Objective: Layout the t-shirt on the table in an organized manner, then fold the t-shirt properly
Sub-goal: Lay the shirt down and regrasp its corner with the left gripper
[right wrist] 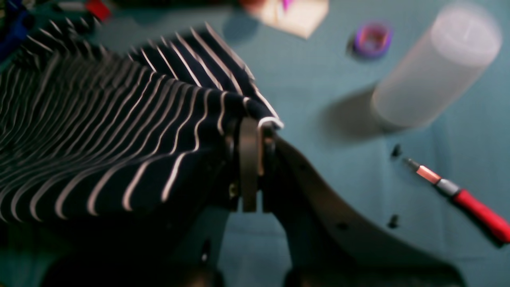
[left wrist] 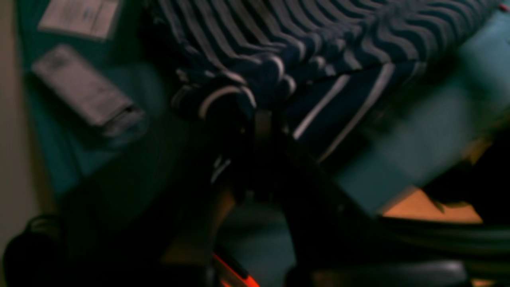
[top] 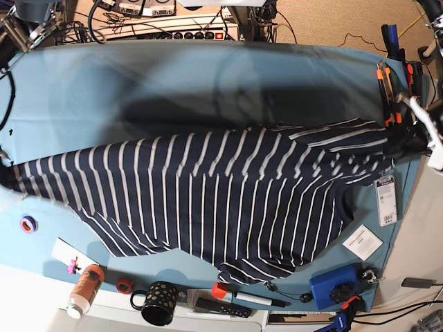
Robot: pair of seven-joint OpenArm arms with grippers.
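Above the table (top: 173, 83), I hold the t-shirt (top: 221, 200) stretched between my two arms, its striped cloth pulled taut from one end of the teal surface to the other. My left gripper (left wrist: 261, 119) is clamped shut on a bunched fold of the fabric near the table's end where the paper tags (top: 385, 200) lie. My right gripper (right wrist: 251, 127) is closed hard on an edge of the shirt at the opposite end, close to a purple tape roll (right wrist: 372, 38), a frosted white bottle (right wrist: 434, 67) and a red-handled screwdriver (right wrist: 458, 191) that sit on the table. Which part of the garment each jaw pair bites I cannot tell; both wrist views are blurred.

I judge the wide grip is meant to spread the shirt flat, so that it can be laid down without wrinkles before any fold. The lower hem sags toward the table's near edge, where a spotted mug (top: 159, 303) and a blue box (top: 334, 287) stand, so the cloth looks only partly supported. Layout seems underway; folding is not yet begun.
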